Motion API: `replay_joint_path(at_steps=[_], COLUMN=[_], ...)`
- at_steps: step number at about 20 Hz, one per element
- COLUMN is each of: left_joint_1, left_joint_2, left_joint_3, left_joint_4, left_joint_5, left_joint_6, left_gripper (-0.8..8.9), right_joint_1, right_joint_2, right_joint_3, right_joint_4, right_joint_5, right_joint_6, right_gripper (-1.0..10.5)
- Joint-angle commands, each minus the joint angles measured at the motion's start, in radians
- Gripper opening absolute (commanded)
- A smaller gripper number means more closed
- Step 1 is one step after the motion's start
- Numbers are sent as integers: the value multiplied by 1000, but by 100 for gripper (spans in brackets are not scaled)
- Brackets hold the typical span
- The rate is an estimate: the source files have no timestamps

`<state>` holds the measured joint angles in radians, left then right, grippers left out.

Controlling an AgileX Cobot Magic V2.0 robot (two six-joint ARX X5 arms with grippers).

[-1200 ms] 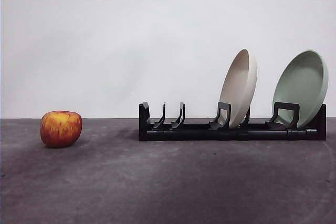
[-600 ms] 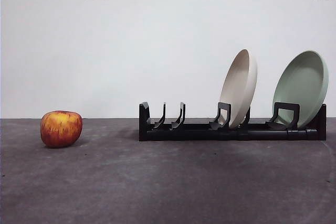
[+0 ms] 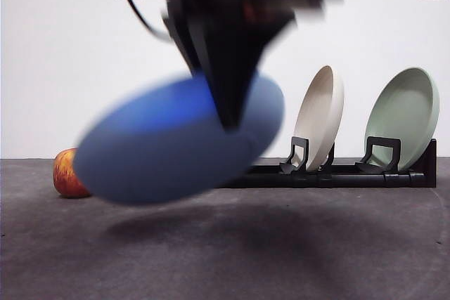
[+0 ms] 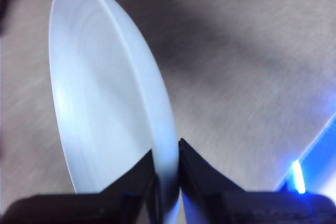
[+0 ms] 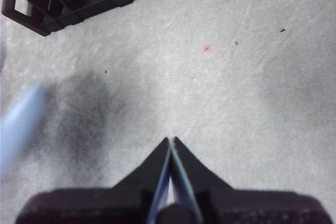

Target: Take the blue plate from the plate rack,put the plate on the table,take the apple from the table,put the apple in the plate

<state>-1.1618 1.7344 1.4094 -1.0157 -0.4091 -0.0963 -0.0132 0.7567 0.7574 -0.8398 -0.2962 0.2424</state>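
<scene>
In the front view the blue plate (image 3: 169, 149) hangs tilted at centre frame above the counter (image 3: 281, 251), clamped at its rim by the left gripper (image 4: 167, 167). The apple (image 3: 67, 172) sits at the left, partly behind it. The plate rack (image 3: 337, 173) stands at right (two other plates (image 3: 320, 117) upright in it).

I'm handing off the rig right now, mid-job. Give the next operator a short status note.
Left gripper: shut on the rim of the round dusty-blue plate, carried tilted just above the dark grey table.
Right gripper: shut, holding nothing, over bare table near the black plate rack.
Red-yellow apple: on the table, partly hidden behind the plate.
Done: plate is out of the rack.
Left: set the plate down, then put the apple in it.
</scene>
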Motion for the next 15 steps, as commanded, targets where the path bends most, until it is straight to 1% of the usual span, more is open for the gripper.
replay_joint_path(at_steps=[1, 5, 10, 12, 13, 15], left_joint_1=[-2, -3, 5, 8, 7, 15], left_joint_2=[37, 95, 177, 185, 184, 179], left_joint_3=[-31, -32, -32, -32, -32, -32], left_joint_4=[37, 76, 71, 71, 71, 65], left_joint_5=[-30, -22, 105, 162, 170, 190], left_joint_6=[27, 53, 56, 52, 48, 43], left_gripper=[-8, -8, -2, 3, 53, 325], right_joint_1=[0, 0, 0, 0, 1, 1], right_joint_2=[-1, 0, 0, -1, -1, -1], right_joint_3=[3, 3, 3, 3, 3, 3], right_joint_4=[5, 28, 27, 24, 23, 24], right_joint_5=[-3, -3, -3, -3, -3, -3], right_joint_6=[-11, -10, -10, -11, -11, -18], right_gripper=[-1, -1, -1, -1, -1, 2])
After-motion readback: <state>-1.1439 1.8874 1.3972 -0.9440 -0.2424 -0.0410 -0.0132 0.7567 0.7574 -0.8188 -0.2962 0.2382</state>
